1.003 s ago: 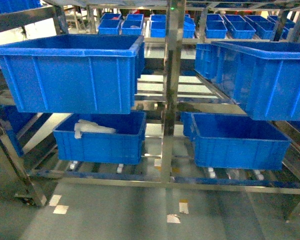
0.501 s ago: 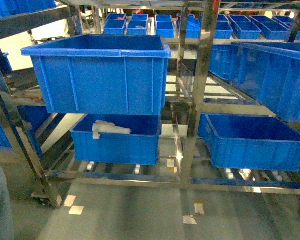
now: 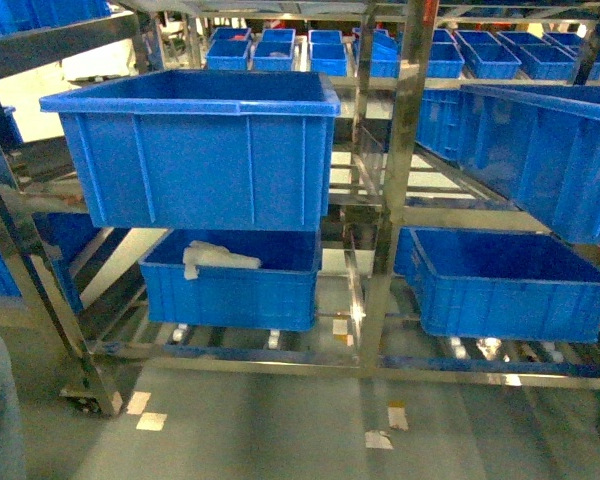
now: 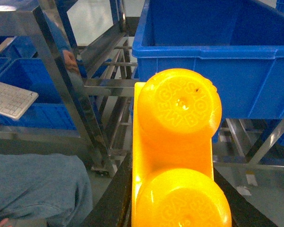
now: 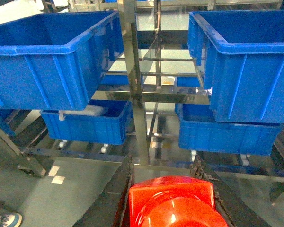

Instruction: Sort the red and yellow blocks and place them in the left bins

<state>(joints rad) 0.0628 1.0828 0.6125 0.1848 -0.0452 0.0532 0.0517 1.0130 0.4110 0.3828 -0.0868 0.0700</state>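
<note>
Steel racking (image 3: 395,200) carries blue crates: a deep upper-left crate (image 3: 195,150) above a lower-left crate (image 3: 230,285). Clamped in the left gripper (image 4: 173,189), the yellow block (image 4: 175,142) runs lengthwise away from the wrist, its two studs facing the camera. Similarly, the right gripper (image 5: 173,198) grips the red block (image 5: 173,201).

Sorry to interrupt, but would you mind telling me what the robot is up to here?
It is facing a metal rack of blue bins. The left gripper holds a yellow block and the right gripper a red block. Neither block has been dropped yet; the upper left bin is ahead.
</note>
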